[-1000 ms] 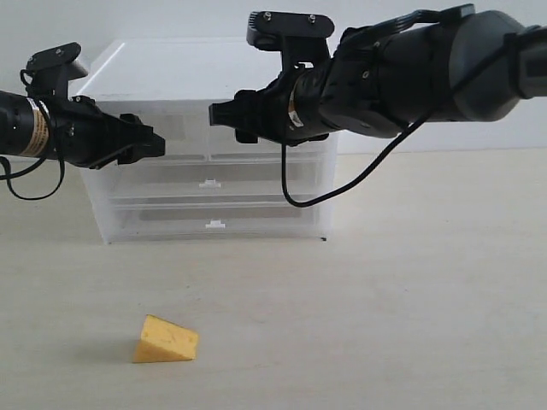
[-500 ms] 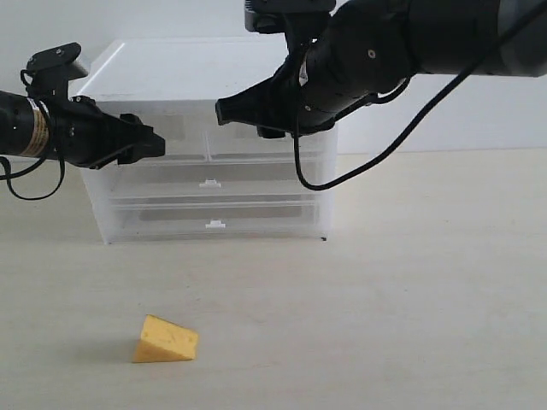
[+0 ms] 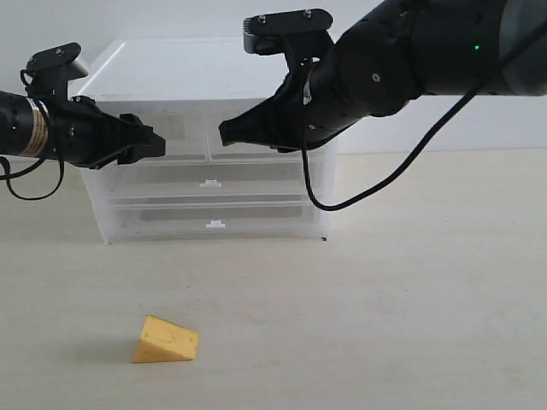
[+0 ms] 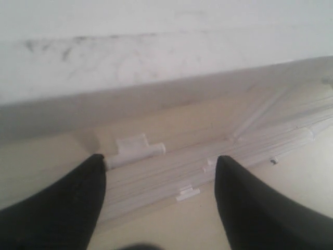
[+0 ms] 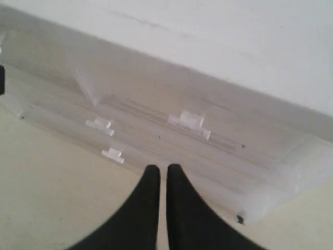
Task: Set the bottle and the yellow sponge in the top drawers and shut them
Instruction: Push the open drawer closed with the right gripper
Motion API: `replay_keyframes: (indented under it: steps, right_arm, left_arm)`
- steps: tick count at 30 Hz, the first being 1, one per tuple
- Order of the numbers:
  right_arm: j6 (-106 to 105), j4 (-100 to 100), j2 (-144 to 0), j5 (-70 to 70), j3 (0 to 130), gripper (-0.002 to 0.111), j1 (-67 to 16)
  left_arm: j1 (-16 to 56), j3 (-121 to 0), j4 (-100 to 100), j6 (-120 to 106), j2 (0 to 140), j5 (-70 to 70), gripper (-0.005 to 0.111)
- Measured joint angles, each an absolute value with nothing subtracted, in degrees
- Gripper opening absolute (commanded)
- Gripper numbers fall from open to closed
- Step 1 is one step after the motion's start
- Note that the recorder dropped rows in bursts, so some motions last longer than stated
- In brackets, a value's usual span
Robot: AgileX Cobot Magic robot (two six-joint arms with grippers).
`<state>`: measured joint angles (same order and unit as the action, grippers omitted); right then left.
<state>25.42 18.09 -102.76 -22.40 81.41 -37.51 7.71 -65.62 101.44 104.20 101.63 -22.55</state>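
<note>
Right now left claw (image 4: 159,160) is hanging wide at the top drawers (image 3: 184,130); right claw (image 5: 162,169) is pinched shut, empty. Sponge (image 3: 165,340) is lying on surface (image 3: 410,290), well in front; bottle not visible. Risk: shut tips skidding off pull tab (image 5: 189,123), shoving cabinet (image 3: 197,64) back.

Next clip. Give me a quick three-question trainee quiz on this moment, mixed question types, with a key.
1. True or false: the yellow sponge lies on the table in front of the cabinet, with neither arm touching it.
2. Which one has its jaws shut? A) the left gripper B) the right gripper C) both
3. Short answer: does the bottle show in any of the three views?

Key:
1. True.
2. B. The right fingers are pressed together with nothing between them, and the left fingers stand wide apart.
3. No, it is not visible in any view.
</note>
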Motion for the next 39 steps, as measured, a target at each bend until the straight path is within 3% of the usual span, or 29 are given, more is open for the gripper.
replay_keyframes:
  steps: [5,7,9,11,16,23,39]
  right_arm:
    - [25.50,18.30,-103.52,-18.74,81.41,0.005,-36.94]
    - [26.35,18.30,-104.15,-18.04,81.41,0.022,-36.94]
    - [26.87,18.30,-104.61,-17.49,81.41,0.045,-36.94]
    - [27.18,18.30,-104.73,-17.06,81.41,0.059,-36.94]
    - [27.61,18.30,-104.73,-14.57,81.41,0.047,-36.94]
    - [27.71,18.42,-107.79,-16.10,84.41,0.060,-36.94]
    - [28.76,20.85,-110.47,-18.43,87.20,0.059,-36.94]
  left_arm:
    - [7.68,-65.71,101.44,103.85,101.63,-22.78,0.058]
    - [7.68,-65.71,101.44,103.85,101.63,-22.78,0.058]
    - [7.68,-65.71,101.44,103.85,101.63,-22.78,0.058]
    - [7.68,-65.71,101.44,103.85,101.63,-22.89,0.058]
    - [7.46,-65.71,101.44,103.85,101.63,-23.01,0.058]
    - [7.46,-65.71,101.44,103.75,101.63,-23.09,0.058]
    - [7.33,-65.71,101.67,100.07,101.72,-24.11,0.060]
